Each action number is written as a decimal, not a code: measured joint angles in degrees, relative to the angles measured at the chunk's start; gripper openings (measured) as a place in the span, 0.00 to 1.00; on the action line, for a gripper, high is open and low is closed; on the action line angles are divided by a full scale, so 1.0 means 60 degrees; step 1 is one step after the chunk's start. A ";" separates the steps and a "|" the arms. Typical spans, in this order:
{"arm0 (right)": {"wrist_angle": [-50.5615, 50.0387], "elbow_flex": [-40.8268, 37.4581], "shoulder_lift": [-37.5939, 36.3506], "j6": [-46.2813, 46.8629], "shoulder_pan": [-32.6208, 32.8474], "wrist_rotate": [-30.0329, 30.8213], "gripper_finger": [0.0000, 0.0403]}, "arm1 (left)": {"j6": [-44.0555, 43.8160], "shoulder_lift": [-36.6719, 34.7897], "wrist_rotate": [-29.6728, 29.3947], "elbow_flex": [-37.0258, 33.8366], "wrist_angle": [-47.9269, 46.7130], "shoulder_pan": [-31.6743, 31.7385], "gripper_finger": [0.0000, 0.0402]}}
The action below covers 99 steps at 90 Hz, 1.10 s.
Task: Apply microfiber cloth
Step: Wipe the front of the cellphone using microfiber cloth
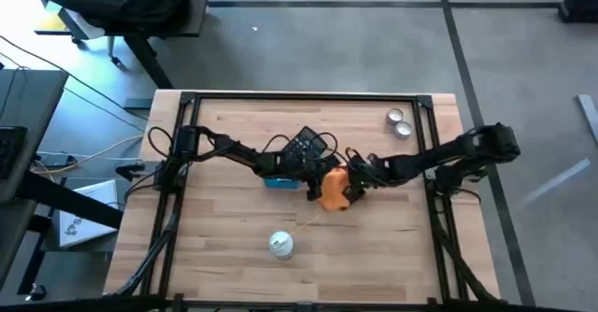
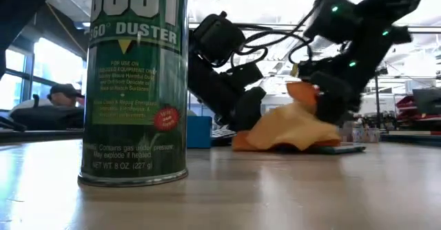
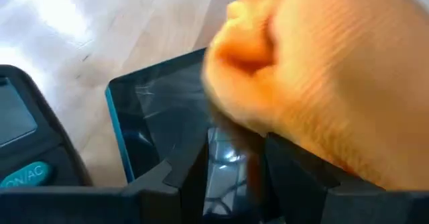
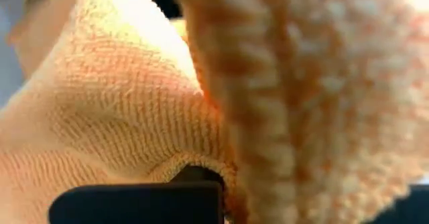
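Observation:
The orange microfiber cloth [image 1: 333,190] lies bunched at the table's middle, over a flat dark-screened device with a teal rim [image 3: 144,127]. My right gripper [image 1: 349,182] comes in from the right and is shut on the cloth. My left gripper [image 1: 301,170] reaches in from the left. Its fingers [image 3: 184,180] stand a little apart over the device's screen, right beside the cloth. A black calculator [image 1: 305,144] lies just behind, and a small blue box [image 1: 277,181] sits by the left gripper. My right gripper pinches a bunched-up part of the cloth's top [image 2: 303,92], slanting down from the table's right. The rest of the cloth [image 2: 289,133] hangs slack below the fingers and spreads over the device and the table. Cloth fills the wrist view, so how many layers are held stays hidden. My left gripper points its fingers down at the dark screen [image 3: 228,153], near one end of the device. The fingertips lie below the picture's edge, so I cannot tell whether they touch the glass.
A green duster can [image 1: 281,245] stands upright toward the near edge, with a thin straw beside it. Two small round tins [image 1: 400,122] sit at the far right. Bare wood lies to the near left and near right.

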 joint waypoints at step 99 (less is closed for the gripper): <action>0.1267 -0.0036 0.0069 -0.1113 0.1854 -0.0073 0.00 | -0.0018 0.0036 -0.0280 -0.0022 0.0117 -0.0084 0.33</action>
